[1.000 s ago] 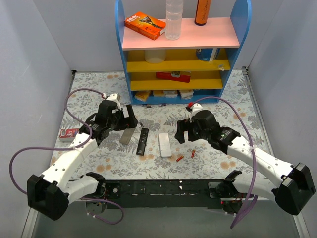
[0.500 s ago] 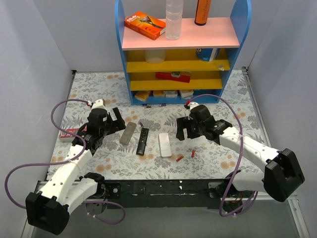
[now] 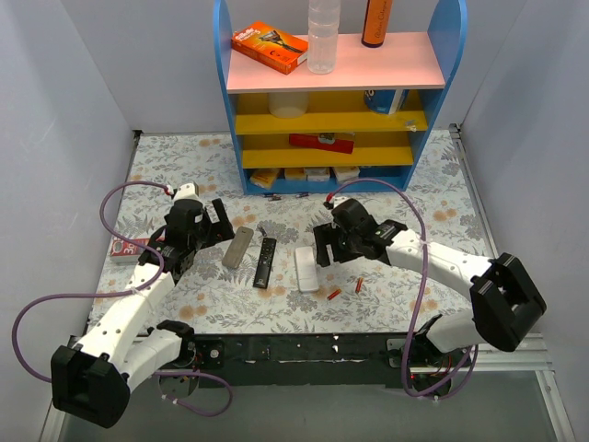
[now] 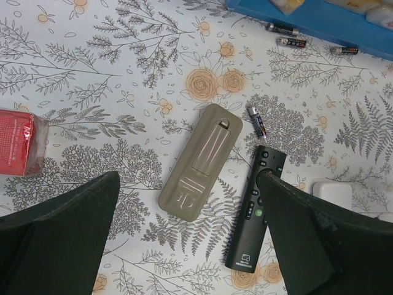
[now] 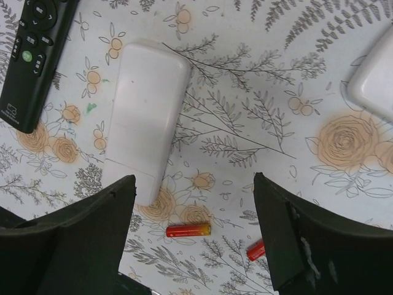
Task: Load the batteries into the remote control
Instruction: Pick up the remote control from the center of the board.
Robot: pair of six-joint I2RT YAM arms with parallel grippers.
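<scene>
The white remote lies face-blank on the table's middle; in the right wrist view it is just ahead and left of my fingers. Two red-orange batteries lie on the cloth right of it; both show in the right wrist view. Dark batteries lie by the shelf foot, and one lies beside the black remote. My right gripper is open and empty above the red-orange batteries. My left gripper is open and empty over the grey remote.
A grey remote and a black remote lie left of the white one. A red box sits at far left. A blue shelf unit stands at the back. A white rounded object shows partly at the right wrist view's edge.
My right gripper has moved left, closer to the white remote. My left gripper drew back to the left, then held still. Both stay open.
</scene>
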